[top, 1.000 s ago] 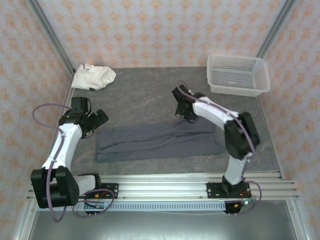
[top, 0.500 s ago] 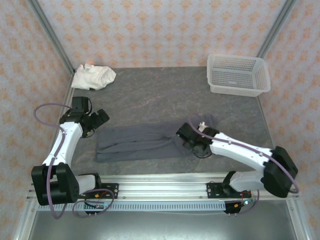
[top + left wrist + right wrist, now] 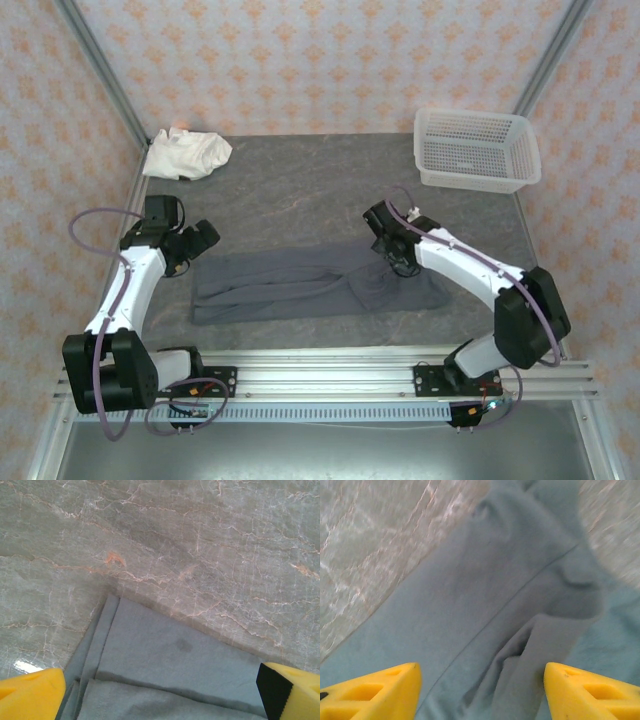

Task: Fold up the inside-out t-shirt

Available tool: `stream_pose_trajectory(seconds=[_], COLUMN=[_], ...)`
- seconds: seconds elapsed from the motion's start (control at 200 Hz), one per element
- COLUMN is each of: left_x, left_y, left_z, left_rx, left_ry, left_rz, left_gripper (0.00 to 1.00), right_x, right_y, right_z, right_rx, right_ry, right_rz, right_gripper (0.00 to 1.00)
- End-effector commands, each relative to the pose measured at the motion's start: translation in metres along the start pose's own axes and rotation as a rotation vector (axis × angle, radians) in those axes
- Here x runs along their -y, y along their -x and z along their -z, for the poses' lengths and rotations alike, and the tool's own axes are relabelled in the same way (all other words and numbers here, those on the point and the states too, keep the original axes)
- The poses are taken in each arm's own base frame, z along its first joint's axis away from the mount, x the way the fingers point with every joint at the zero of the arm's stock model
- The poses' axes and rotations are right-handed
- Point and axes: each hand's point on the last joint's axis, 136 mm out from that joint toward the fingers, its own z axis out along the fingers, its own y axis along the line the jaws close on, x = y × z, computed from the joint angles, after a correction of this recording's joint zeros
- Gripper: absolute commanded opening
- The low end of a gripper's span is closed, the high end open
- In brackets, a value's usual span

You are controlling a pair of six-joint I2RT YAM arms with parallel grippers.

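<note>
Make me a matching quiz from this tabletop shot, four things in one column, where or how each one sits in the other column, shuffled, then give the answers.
Things:
1. slate-grey t-shirt
2. cream-white garment
3. white mesh basket
4. left gripper

Places or states:
A. in the far right corner of the table
B. open, at the t-shirt's left end
C. lying as a long band across the near middle
D. bunched up in the far left corner

Pairs: 1-C, 2-D, 3-A, 4-B
</note>
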Motion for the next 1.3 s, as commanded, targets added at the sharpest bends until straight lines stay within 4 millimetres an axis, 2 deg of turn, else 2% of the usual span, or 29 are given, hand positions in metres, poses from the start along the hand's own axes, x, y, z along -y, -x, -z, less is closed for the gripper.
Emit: stream_pose_trajectory(seconds=[0.0,0.065,0.125,0.17,0.225,0.325,0.425,0.5,0.54,0.585,0.63,0.67,0.711,0.756,0.801,0.846,0.961,1.031,1.096,1.171,1.296], left_x=[0.002,0.003,0.003,0.003,0.003,0.003,0.003,0.001,0.001,0.001,0.003,0.007,0.014,0.021,0.027,0.033,0.037,0.037,0.035,0.033,0.032], left_y=[-0.003,-0.003,-0.002,-0.001,0.000,-0.001,-0.007,-0.014,-0.019,-0.027,-0.037,-0.048,-0.062,-0.077,-0.091,-0.101,-0.113,-0.107,-0.101,-0.100,-0.094], left_z=[0.000,0.000,0.002,0.004,0.006,0.007,0.012,0.019,0.024,0.029,0.032,0.032,0.031,0.028,0.024,0.019,0.003,-0.003,-0.009,-0.017,-0.028], left_rx=[0.000,0.001,0.001,0.005,0.007,0.000,-0.023,-0.042,-0.053,-0.073,-0.101,-0.134,-0.170,-0.204,-0.223,-0.232,-0.246,-0.224,-0.212,-0.230,-0.216], left_ry=[-0.014,-0.018,-0.014,-0.010,-0.009,-0.013,-0.012,-0.009,-0.015,-0.026,-0.048,-0.069,-0.091,-0.097,-0.085,-0.078,-0.033,-0.008,0.033,0.077,0.120], left_rz=[-0.012,-0.012,-0.021,-0.027,-0.030,-0.012,0.004,-0.001,-0.009,-0.014,-0.014,-0.014,-0.032,-0.035,-0.058,-0.081,-0.092,-0.110,-0.131,-0.130,-0.137], left_gripper=[1.00,1.00,1.00,1.00,1.00,1.00,0.99,0.97,0.94,0.90,0.83,0.73,0.56,0.27,0.00,0.00,0.00,0.00,0.00,0.00,0.00], right_x=[0.005,0.030,0.054,0.072,0.089,0.118,0.132,0.136,0.133,0.121,0.098,0.067,0.038,0.013,0.004,-0.001,-0.005,-0.003,0.009,0.022,0.024], right_y=[-0.027,-0.026,-0.018,-0.012,-0.013,-0.028,-0.032,-0.022,-0.013,-0.004,0.005,0.011,0.012,0.010,0.009,0.011,0.011,0.009,0.010,0.011,0.004], right_z=[-0.016,-0.020,-0.014,-0.010,-0.009,-0.011,-0.004,0.011,0.022,0.033,0.040,0.042,0.039,0.029,0.015,0.001,-0.030,-0.043,-0.054,-0.064,-0.069], right_rx=[-0.109,-0.093,-0.041,0.001,0.011,-0.025,-0.035,0.007,0.038,0.064,0.079,0.081,0.068,0.044,0.021,0.006,-0.037,-0.033,-0.043,-0.071,-0.098], right_ry=[-0.018,-0.128,-0.222,-0.277,-0.311,-0.377,-0.400,-0.405,-0.382,-0.313,-0.196,-0.060,0.047,0.100,0.061,-0.020,-0.174,-0.189,-0.236,-0.284,-0.277], right_rz=[-0.075,-0.078,-0.056,-0.042,-0.035,-0.040,-0.037,-0.046,-0.062,-0.080,-0.078,-0.052,-0.007,0.074,0.152,0.235,0.370,0.372,0.346,0.330,0.323], right_gripper=[0.63,0.46,0.27,0.18,0.16,0.18,0.43,0.50,0.51,0.51,0.51,0.51,0.47,0.39,0.21,0.00,0.00,0.00,0.00,0.00,0.00])
